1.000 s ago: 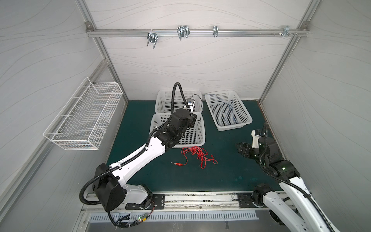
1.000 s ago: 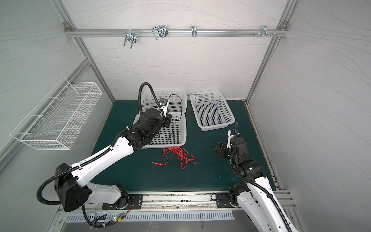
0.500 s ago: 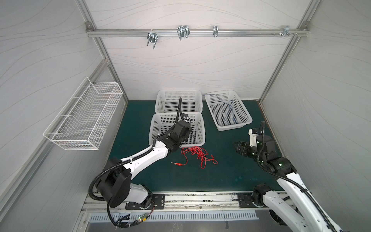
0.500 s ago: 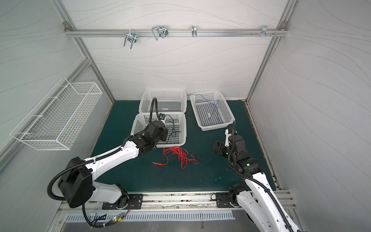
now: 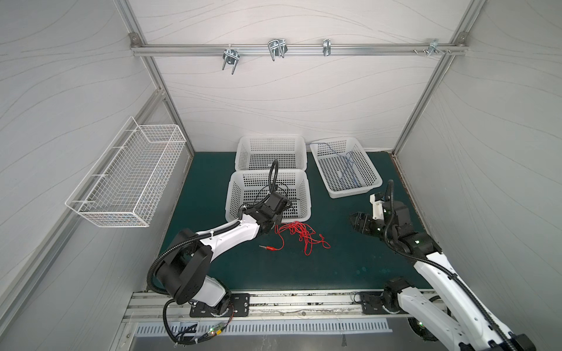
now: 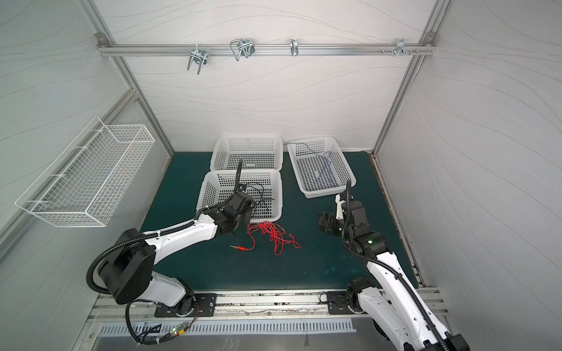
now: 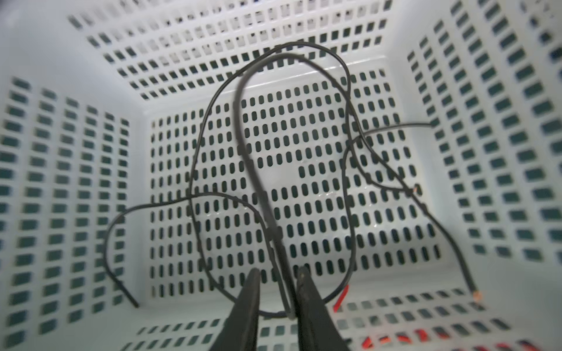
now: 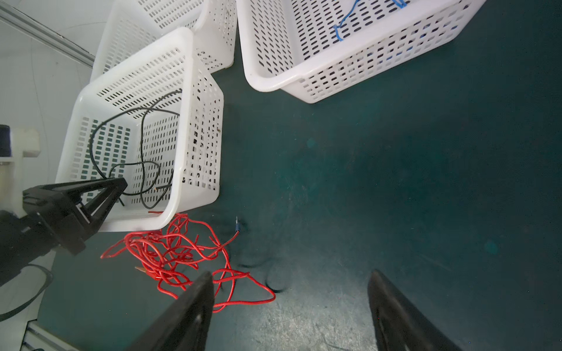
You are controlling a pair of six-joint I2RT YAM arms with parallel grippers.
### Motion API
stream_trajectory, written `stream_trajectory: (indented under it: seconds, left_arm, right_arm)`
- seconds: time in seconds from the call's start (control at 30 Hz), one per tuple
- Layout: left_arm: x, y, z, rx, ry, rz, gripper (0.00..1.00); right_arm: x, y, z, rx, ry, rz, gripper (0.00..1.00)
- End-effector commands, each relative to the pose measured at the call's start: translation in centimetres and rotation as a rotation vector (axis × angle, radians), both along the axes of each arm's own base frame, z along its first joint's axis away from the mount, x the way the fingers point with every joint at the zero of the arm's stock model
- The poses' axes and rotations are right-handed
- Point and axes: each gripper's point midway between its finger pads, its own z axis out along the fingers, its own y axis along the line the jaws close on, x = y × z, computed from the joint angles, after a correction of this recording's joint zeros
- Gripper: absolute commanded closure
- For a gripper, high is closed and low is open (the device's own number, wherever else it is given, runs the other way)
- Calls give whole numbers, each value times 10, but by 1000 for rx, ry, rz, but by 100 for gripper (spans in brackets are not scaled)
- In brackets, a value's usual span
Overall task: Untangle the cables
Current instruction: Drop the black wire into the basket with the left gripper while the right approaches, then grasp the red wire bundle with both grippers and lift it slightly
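Observation:
A tangle of red cables (image 5: 299,235) (image 6: 272,235) (image 8: 179,255) lies on the green mat in front of the near white basket (image 5: 307,194). A black cable (image 7: 267,218) (image 8: 141,136) is coiled inside that basket. My left gripper (image 7: 278,270) (image 5: 286,203) is down in the basket with its jaws parted. One black strand runs between the jaws, resting against one finger. A blue cable (image 5: 349,170) (image 8: 340,27) lies in the far right basket (image 5: 374,182). My right gripper (image 8: 291,273) (image 5: 354,220) hovers open and empty over the mat, right of the red tangle.
A third white basket (image 5: 270,139) stands behind the near one, against the back wall. A white wire basket (image 5: 127,176) hangs on the left wall. A red cable end with a clip (image 5: 269,248) points left on the mat.
My left arm has come down from above the baskets into the near basket with the black cable, and its jaws have parted. My right gripper has shifted slightly toward the red tangle.

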Motion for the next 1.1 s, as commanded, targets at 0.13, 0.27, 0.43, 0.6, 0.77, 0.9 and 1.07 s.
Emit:
stream_trajectory:
  seconds: [0.13, 0.27, 0.43, 0.6, 0.77, 0.9, 1.07]
  left_arm:
    - [0, 0, 23, -66, -28, 30, 38]
    - [-6, 2, 41, -101, -66, 17, 29]
    - [-19, 4, 63, -181, -122, -8, 27]
    - [-37, 2, 75, -278, -155, -61, 28]
    - [-55, -4, 72, -363, -144, -121, 29]
    - [-68, -5, 63, -412, -124, -141, 29]
    - [-78, 0, 50, -430, -103, -127, 29]
  right_arm:
    - [-4, 31, -2, -64, 3, 136, 23]
    - [-6, 48, 0, -122, -25, 202, 25]
    - [-7, 72, 4, -155, -74, 269, 27]
    - [-8, 99, 4, -148, -94, 342, 32]
    - [-8, 126, 1, -151, -93, 400, 42]
    - [-8, 150, -6, -149, -84, 451, 47]
    - [-9, 180, -16, -160, -72, 510, 54]
